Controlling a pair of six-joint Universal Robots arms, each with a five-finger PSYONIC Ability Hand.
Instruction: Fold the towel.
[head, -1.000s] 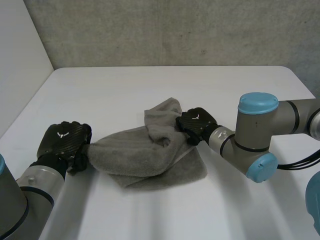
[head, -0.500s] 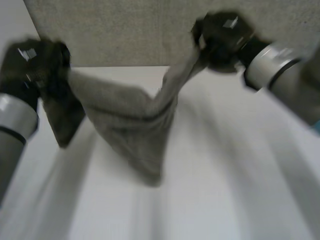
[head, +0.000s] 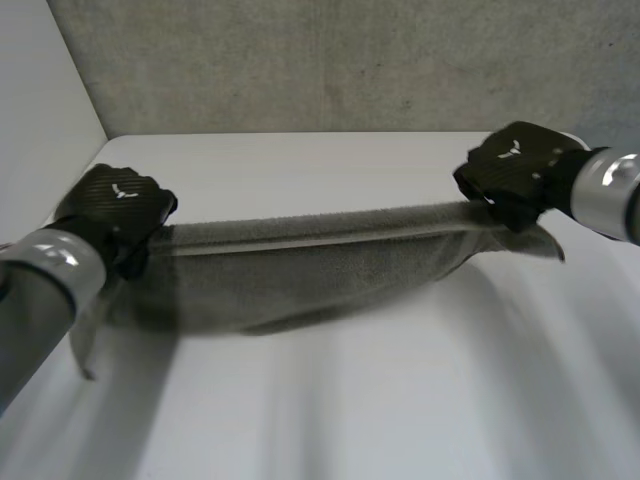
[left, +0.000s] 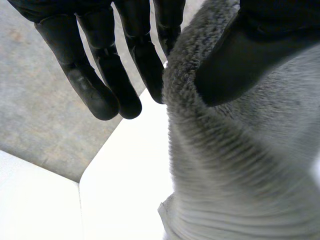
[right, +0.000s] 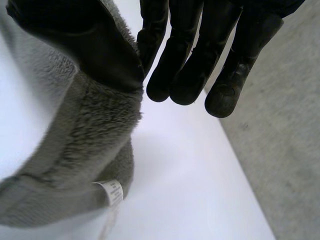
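A grey towel (head: 300, 275) hangs stretched above the white table between my two hands. My left hand (head: 115, 205) pinches its left end, and in the left wrist view the thumb (left: 240, 55) presses the towel (left: 240, 170) against a finger. My right hand (head: 515, 172) pinches the right end. In the right wrist view its thumb (right: 95, 45) clamps the towel (right: 85, 145) against a finger, and a small white label (right: 111, 192) hangs below the grip. The towel's top edge runs taut from hand to hand, and the rest sags below it.
The white table (head: 400, 400) lies below the towel. A grey wall (head: 350, 60) stands behind the table's far edge. A pale wall (head: 40, 120) rises at the left.
Both hands have lifted the crumpled towel off the table and moved apart, pulling it out into a taut band. The right hand's grip tightened on its end.
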